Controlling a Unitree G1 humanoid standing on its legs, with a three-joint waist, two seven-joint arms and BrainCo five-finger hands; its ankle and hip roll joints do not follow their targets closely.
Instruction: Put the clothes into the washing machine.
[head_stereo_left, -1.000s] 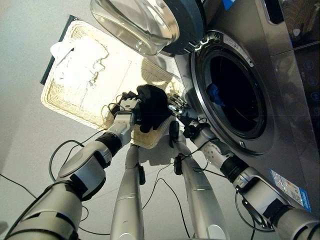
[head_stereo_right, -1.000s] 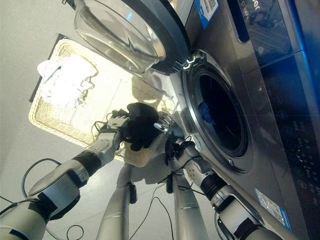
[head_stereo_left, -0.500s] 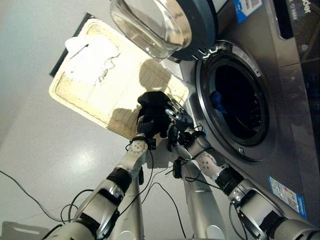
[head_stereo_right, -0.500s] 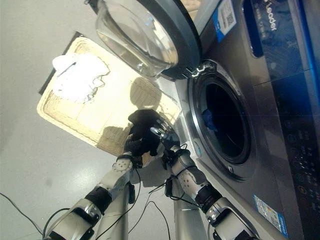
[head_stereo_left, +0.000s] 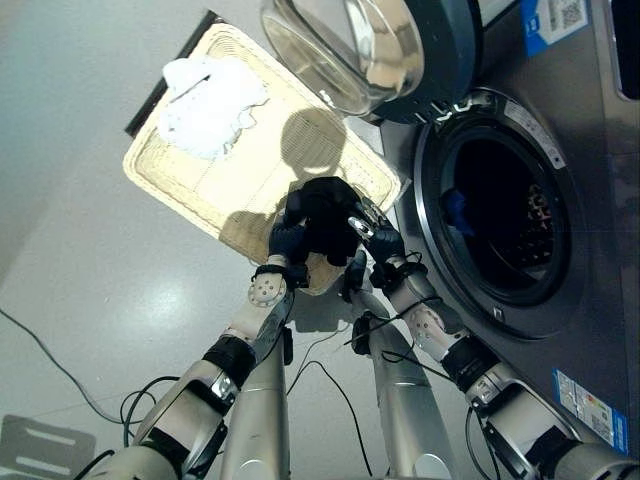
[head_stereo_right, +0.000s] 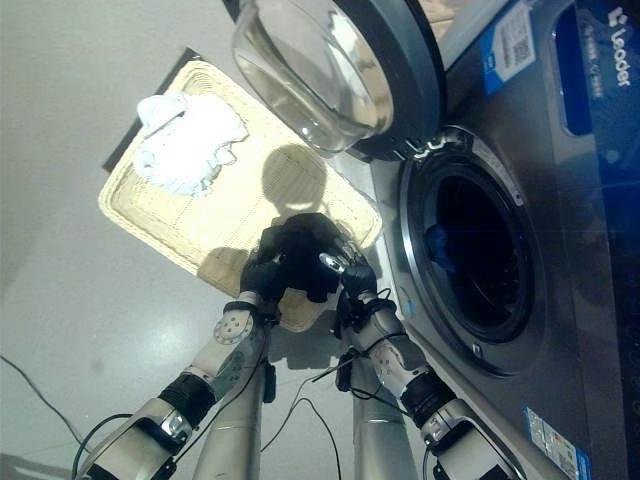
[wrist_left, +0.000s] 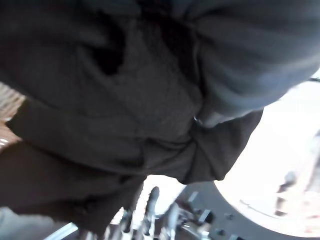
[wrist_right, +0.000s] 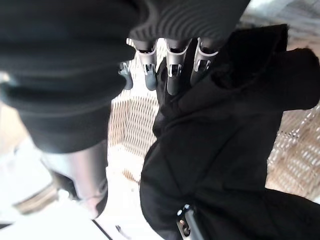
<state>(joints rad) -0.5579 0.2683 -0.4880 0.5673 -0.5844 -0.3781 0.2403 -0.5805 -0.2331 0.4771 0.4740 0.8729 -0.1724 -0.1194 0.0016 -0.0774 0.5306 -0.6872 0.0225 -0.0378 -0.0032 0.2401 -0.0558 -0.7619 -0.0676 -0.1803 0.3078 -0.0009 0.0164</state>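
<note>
— Where is the clothing at this moment?

— A bunched black fabric garment (head_stereo_left: 325, 215) is held up between both hands, over the near corner of the flat pale woven wicker basket (head_stereo_left: 250, 180) that lies on the grey floor (head_stereo_left: 80, 250). The basket's right corner is the one closest to the washing machine.

— What is the left hand doing?

— The left hand (head_stereo_left: 287, 240) is pressed into the garment's left side, with dark cloth bulging round it. In its wrist view the black fabric lies right against the camera, so I cannot tell how its fingers are set.

— And the right?

— The right hand (head_stereo_right: 352, 277) meets the bundle from the machine's side. In its wrist view the fingers (wrist_right: 172, 70) reach out nearly straight, their tips against a fold of the garment; they look relaxed rather than curled round it.

— Is anything else in the basket?

— A crumpled white cloth (head_stereo_left: 212, 95) sits at the far corner, well apart from the black bundle.

— And the machine?

— The grey front-loading washing machine (head_stereo_left: 570, 260) stands just beside the basket. Its round glass door (head_stereo_left: 350, 45) is swung open above the basket's far edge, and the dark drum opening (head_stereo_left: 500, 220) is clear. A blue item (head_stereo_left: 458, 210) shows inside the drum, near the opening's left rim.

— Is the black garment in the drum?

— No, it is outside, near the door ring.
</note>
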